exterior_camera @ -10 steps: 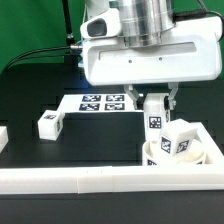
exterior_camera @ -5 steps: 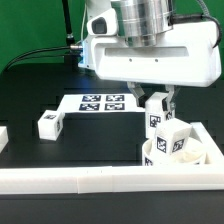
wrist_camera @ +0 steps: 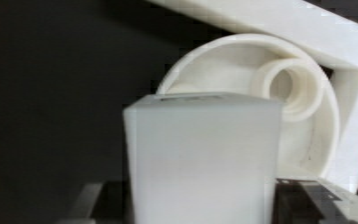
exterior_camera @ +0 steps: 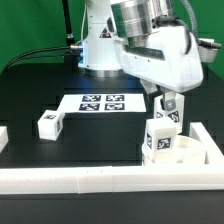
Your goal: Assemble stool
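My gripper (exterior_camera: 173, 110) hangs tilted over the exterior view's right, shut on a white stool leg (exterior_camera: 171, 116) with a square tag. The round white seat (exterior_camera: 190, 152) lies just below it, in the corner of the rails. A second leg (exterior_camera: 159, 139) stands on the seat, to the left of the held one. The third leg (exterior_camera: 48, 124) lies loose on the black table at the left. In the wrist view the held leg (wrist_camera: 201, 150) fills the middle between my dark fingers (wrist_camera: 101, 203). Beyond it are the seat (wrist_camera: 220, 62) and a round recess (wrist_camera: 302, 85).
The marker board (exterior_camera: 103, 102) lies flat at the back centre. A long white rail (exterior_camera: 90, 180) runs along the front, and another rail (wrist_camera: 282, 25) borders the seat on the right. The arm's base stands behind the board.
The wrist has turned and tilted, and the gripper has shifted toward the exterior view's right with the leg still held. The leg on the seat now shows left of the held one.
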Controlling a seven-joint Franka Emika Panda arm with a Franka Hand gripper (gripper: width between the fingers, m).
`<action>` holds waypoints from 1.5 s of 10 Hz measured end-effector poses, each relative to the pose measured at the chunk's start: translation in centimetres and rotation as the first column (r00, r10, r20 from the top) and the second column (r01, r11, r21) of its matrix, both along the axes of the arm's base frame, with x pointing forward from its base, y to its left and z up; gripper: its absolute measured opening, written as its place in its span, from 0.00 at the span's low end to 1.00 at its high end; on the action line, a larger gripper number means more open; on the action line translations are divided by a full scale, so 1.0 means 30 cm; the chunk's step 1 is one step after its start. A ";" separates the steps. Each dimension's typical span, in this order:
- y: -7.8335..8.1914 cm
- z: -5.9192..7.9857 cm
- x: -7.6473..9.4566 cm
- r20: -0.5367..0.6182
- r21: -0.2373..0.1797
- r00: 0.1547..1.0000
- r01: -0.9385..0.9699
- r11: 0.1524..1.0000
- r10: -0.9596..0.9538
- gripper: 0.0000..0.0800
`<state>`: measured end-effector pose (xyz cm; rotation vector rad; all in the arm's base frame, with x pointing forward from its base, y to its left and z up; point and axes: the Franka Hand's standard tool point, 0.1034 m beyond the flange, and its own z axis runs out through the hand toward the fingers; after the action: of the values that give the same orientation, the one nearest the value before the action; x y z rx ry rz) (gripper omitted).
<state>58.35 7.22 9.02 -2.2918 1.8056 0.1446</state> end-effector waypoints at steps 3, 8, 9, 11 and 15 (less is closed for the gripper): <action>0.009 0.000 0.000 -0.020 0.028 0.995 0.096 0.995 -0.095 0.43; 0.062 0.102 0.034 -0.009 0.055 1.000 -0.008 0.998 0.008 0.79; 0.066 0.111 0.038 -0.003 0.055 1.000 -0.010 0.998 0.010 0.81; 0.063 0.099 0.034 -0.001 0.050 0.999 -0.040 0.998 0.040 0.81; 0.049 0.111 0.045 0.114 -0.037 0.828 -0.549 0.835 0.549 0.81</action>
<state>59.69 8.68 12.34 -2.6925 1.0392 0.0901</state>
